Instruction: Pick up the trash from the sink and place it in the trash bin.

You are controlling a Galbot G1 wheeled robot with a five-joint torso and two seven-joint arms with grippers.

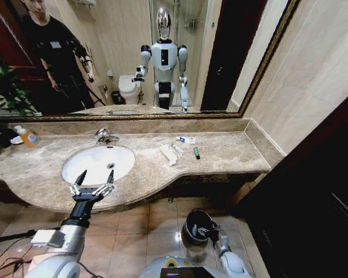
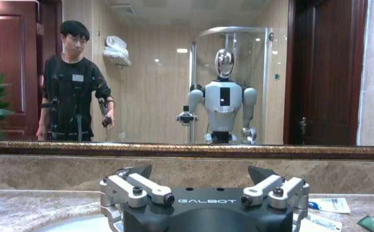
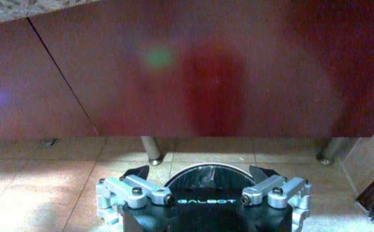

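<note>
The left gripper (image 1: 93,184) hovers with fingers apart over the sink's (image 1: 75,176) near rim, holding nothing. The trash (image 1: 178,149) lies on the counter well off to its right. The right gripper (image 1: 210,231), fingers spread, hangs over the bin (image 1: 191,223) below. The reach stage: it must travel right and descend.

You have four small toiletries on the counter: two white tubes (image 1: 168,154) (image 1: 177,149), one blue-printed packet (image 1: 186,139), one green tube (image 1: 196,153). One sink (image 1: 98,164), one orange bottle (image 1: 26,136) far left, one bin (image 1: 197,227) below.
</note>
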